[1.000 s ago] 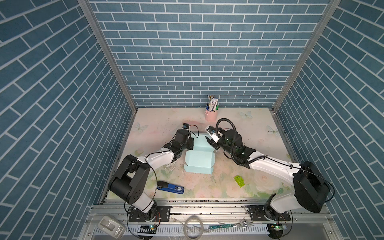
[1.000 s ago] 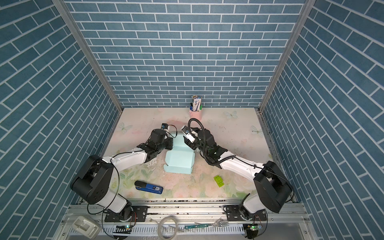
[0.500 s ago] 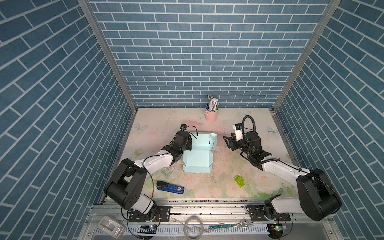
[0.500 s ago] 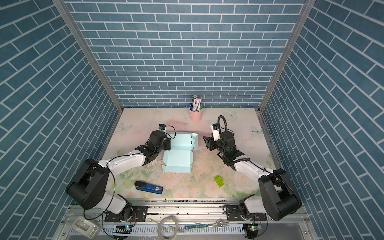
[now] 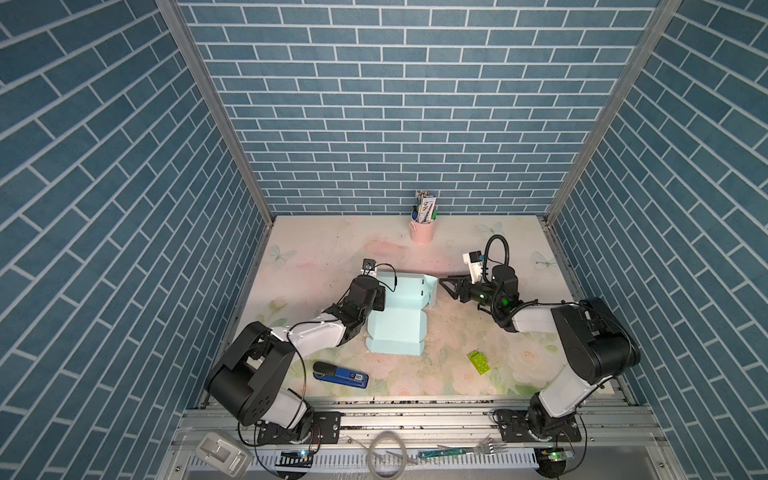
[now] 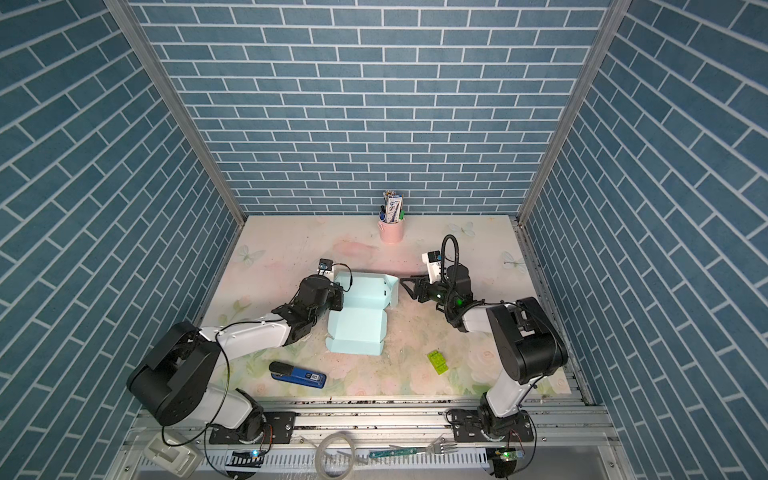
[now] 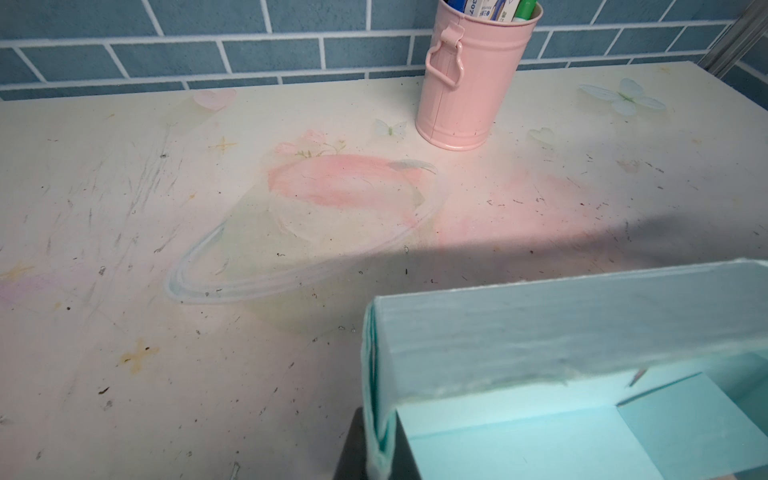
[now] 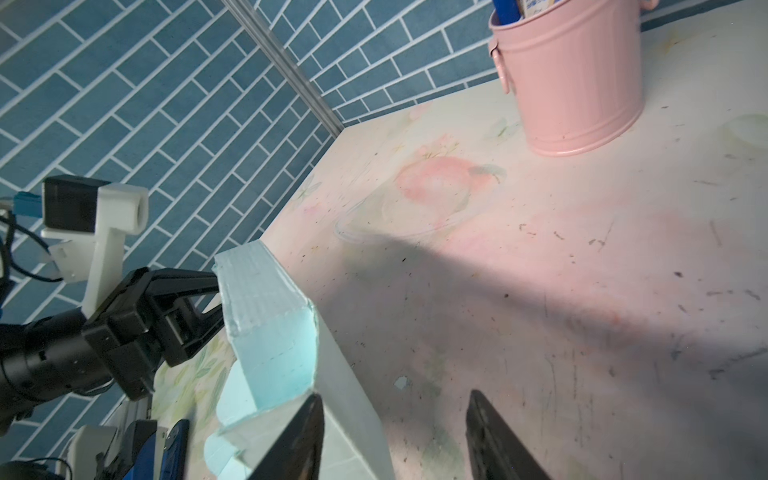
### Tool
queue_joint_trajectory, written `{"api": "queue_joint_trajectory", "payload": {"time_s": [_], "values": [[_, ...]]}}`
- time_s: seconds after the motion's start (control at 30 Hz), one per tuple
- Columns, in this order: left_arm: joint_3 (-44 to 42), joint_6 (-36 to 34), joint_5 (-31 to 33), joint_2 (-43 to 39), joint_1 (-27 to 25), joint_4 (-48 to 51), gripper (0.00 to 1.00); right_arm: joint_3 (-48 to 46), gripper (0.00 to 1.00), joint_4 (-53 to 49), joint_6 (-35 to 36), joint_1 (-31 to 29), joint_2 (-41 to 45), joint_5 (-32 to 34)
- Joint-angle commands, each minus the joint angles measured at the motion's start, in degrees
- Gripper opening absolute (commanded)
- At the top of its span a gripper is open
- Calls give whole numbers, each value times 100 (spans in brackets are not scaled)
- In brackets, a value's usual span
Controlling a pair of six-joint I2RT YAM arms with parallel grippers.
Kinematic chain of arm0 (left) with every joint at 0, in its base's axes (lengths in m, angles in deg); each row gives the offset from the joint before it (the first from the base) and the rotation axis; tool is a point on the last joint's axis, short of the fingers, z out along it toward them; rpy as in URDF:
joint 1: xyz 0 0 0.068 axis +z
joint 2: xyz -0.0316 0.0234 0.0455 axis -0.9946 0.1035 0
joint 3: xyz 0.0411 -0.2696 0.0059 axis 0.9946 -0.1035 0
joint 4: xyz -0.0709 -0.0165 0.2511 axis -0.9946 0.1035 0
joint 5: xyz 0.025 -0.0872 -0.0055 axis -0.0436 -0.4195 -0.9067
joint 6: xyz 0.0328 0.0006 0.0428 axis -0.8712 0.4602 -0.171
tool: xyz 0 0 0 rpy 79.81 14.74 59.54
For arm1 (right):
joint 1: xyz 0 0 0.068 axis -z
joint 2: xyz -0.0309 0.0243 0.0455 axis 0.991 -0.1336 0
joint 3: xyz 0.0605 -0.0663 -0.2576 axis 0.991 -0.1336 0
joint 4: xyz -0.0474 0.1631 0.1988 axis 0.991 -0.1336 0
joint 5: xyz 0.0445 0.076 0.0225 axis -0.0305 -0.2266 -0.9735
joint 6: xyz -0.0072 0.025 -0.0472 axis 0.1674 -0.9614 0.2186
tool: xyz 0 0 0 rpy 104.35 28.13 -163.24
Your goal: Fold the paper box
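Note:
The paper box (image 5: 397, 328) (image 6: 359, 324), pale mint card, lies mid-table with its far walls raised and a flat lid panel toward the front. My left gripper (image 5: 380, 289) (image 6: 338, 297) is shut on the box's left wall. In the left wrist view that doubled wall (image 7: 376, 374) runs down between the fingertips of my left gripper (image 7: 376, 449). My right gripper (image 5: 444, 283) (image 6: 404, 285) stands open just right of the raised right flap. In the right wrist view the flap (image 8: 270, 332) sits by one finger (image 8: 307, 432), and the other finger (image 8: 486, 428) is over bare table.
A pink pen cup (image 5: 422, 230) stands at the back of the table. A blue stapler (image 5: 340, 374) lies front left and a green toy brick (image 5: 478, 362) front right. Brick walls close in three sides.
The right gripper left the box's far end, swung out right, and now sits at the right flap with narrower jaws. The box's far walls now stand up. The left gripper kept its hold.

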Motion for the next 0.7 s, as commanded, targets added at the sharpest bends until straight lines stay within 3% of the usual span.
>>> {"api": "queue_joint_trajectory", "payload": {"time_s": [0.0, 0.37, 0.67], "values": [[37, 22, 39, 19, -18, -282, 8, -74, 56, 762, -219, -41, -105, -383], [176, 149, -194, 11, -19, -61, 8, -85, 54, 725, 85, -181, -287, -445], [248, 237, -231, 27, -19, 90, 8, -55, 52, 859, 72, -675, -339, -298]]}}
